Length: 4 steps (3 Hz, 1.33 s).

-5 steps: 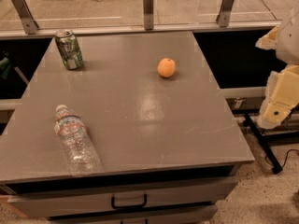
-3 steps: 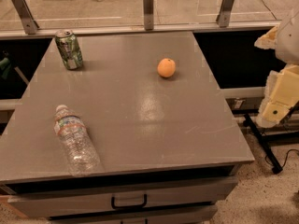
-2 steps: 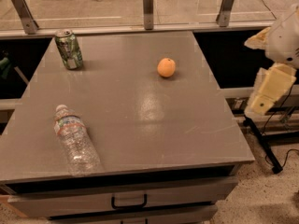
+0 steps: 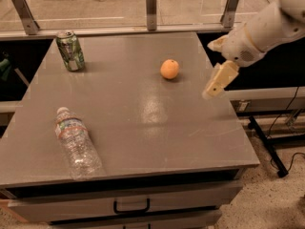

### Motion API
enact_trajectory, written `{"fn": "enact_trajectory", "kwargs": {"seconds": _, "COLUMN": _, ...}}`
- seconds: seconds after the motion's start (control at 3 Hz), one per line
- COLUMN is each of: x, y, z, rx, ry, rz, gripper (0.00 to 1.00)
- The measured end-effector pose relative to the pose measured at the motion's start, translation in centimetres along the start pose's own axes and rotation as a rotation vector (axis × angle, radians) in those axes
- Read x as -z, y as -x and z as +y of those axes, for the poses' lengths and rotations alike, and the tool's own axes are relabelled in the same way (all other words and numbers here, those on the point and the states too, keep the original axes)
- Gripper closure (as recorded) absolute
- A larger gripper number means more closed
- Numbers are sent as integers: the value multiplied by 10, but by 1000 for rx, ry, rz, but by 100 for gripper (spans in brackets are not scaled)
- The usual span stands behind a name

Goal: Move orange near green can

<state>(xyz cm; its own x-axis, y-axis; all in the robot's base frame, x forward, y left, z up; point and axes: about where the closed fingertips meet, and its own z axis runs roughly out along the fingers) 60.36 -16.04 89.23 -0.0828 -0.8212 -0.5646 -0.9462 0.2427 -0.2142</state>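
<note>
Gripper [image 4: 215, 82] over right edge of table [image 4: 143, 175], fully open, orange [image 4: 169, 69] near its left, green can [image 4: 70, 50] well beyond, bottle [image 4: 77, 144] far left, lying.

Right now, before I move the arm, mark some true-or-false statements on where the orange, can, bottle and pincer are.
1. The orange touches the green can. False: they sit well apart, with the can at the far left corner of the table.
2. The water bottle lies on its side near the front left. True.
3. The pincer holds the orange. False: it hangs by the table's right edge, right of the orange and apart from it.
4. The green can stands upright. True.
</note>
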Motion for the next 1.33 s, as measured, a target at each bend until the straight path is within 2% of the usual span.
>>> {"fn": "enact_trajectory", "kwargs": {"seconds": 0.33, "x": -40, "y": 20, "z": -18, "rx": -22, "ry": 11, "rz": -87, "gripper": 0}}
{"fn": "enact_trajectory", "kwargs": {"seconds": 0.67, "x": -68, "y": 40, "z": -27, "rx": -71, "ry": 41, "rz": -162, "gripper": 0}}
{"fn": "enact_trajectory", "kwargs": {"seconds": 1.0, "x": -94, "y": 56, "z": -30, "rx": -77, "ry": 39, "rz": -195, "gripper": 0}}
{"fn": "enact_trajectory", "kwargs": {"seconds": 1.33, "x": -118, "y": 57, "z": -40, "rx": -110, "ry": 43, "rz": -195, "gripper": 18}}
